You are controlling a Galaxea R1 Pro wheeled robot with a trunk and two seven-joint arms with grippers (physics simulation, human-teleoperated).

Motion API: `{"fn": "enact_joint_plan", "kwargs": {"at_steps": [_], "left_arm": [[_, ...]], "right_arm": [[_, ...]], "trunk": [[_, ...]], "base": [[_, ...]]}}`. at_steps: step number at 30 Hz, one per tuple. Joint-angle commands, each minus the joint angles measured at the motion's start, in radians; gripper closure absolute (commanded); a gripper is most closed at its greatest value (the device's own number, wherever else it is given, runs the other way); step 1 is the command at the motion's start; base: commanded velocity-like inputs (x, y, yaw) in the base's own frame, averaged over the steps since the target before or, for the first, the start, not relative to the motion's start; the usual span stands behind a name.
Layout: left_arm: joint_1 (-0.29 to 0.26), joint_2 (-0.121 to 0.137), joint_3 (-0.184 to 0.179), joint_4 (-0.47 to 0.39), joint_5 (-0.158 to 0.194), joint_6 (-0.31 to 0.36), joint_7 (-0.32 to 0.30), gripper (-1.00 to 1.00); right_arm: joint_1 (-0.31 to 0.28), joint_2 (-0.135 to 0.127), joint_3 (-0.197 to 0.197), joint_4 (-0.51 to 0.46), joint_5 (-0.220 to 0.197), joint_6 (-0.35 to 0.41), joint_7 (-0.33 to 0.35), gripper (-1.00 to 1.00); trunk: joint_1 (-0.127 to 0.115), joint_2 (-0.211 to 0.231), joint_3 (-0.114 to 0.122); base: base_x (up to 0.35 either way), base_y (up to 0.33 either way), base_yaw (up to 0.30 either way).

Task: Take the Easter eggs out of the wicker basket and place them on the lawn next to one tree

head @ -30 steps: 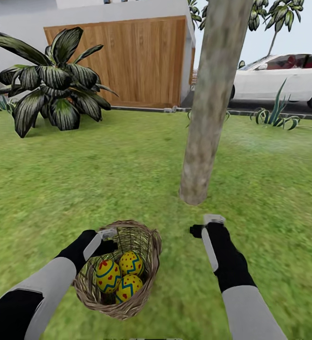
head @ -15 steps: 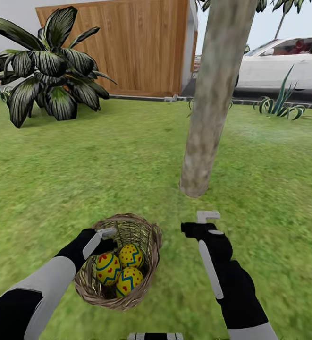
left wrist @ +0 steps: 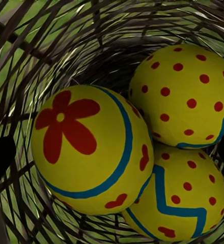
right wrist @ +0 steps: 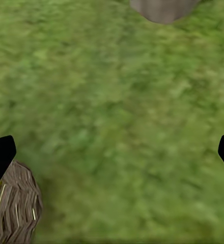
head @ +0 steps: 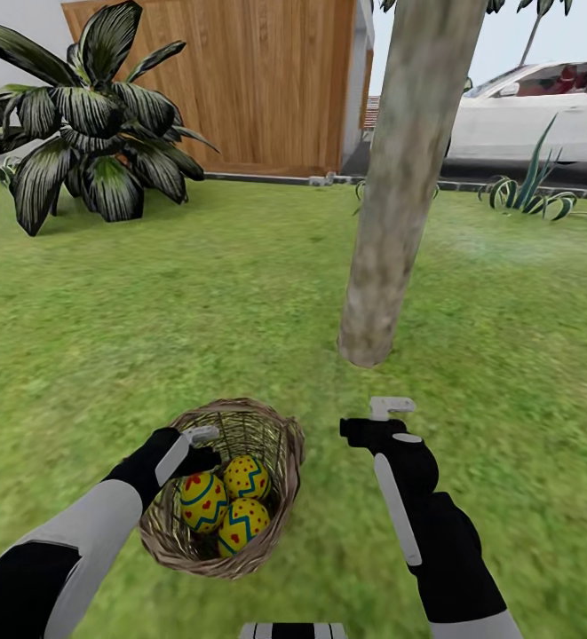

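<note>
The wicker basket (head: pixel 280 448) stands on the lawn (head: pixel 151 337) just in front of me, holding three Easter eggs: one with a red flower (head: pixel 202 501), a dotted one (head: pixel 247 477) and a zigzag one (head: pixel 242 524). My left gripper (head: pixel 206 448) hovers open over the basket's left rim. In the left wrist view its fingertips (left wrist: pixel 0 157) flank the flower egg (left wrist: pixel 89 147), with the dotted egg (left wrist: pixel 186 96) and the zigzag egg (left wrist: pixel 183 203) beside it. My right gripper (head: pixel 375 419) hangs open and empty above the grass, between the basket and the tree (head: pixel 391 213).
The tree's trunk base (right wrist: pixel 163 10) and the basket's rim (right wrist: pixel 12 208) show in the right wrist view over grass. A big dark-leaved plant (head: pixel 89 115) stands back left before a wooden fence (head: pixel 266 80). A white car (head: pixel 542 111) and spiky plants (head: pixel 528 191) are back right.
The view has shifted a little forward and down. My right gripper has turned and shifted slightly left. The left gripper stays over the basket, and the eggs have not moved.
</note>
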Motion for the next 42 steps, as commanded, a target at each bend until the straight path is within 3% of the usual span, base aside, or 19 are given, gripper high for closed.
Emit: {"fn": "enact_joint_plan", "kwargs": {"at_steps": [1,16,25,42], "left_arm": [[-0.001,0.001,-0.007,-0.002,0.011,0.004,0.008,-1.00],[-0.001,0.000,-0.008,-0.001,0.010,0.004,0.008,-1.00],[0.000,0.000,-0.010,-0.001,0.009,-0.004,0.006,-1.00],[0.000,0.004,-0.007,0.002,0.009,-0.009,0.006,-1.00]], "right_arm": [[-0.001,0.000,0.001,-0.001,-0.009,0.003,-0.009,-1.00],[-0.001,0.002,0.003,0.006,-0.009,0.003,-0.009,-1.00],[-0.001,0.000,0.003,0.006,-0.030,0.003,-0.009,-1.00],[-0.001,0.000,0.006,0.007,-0.030,0.003,-0.009,-1.00]], "trunk": [[0.000,0.000,-0.001],[0.000,0.000,-0.001],[0.000,0.000,-0.001],[0.007,-0.004,-0.067]], "base": [[0.039,0.044,0.000],[0.040,0.054,0.000],[0.000,0.003,0.000],[0.000,0.000,0.000]]}}
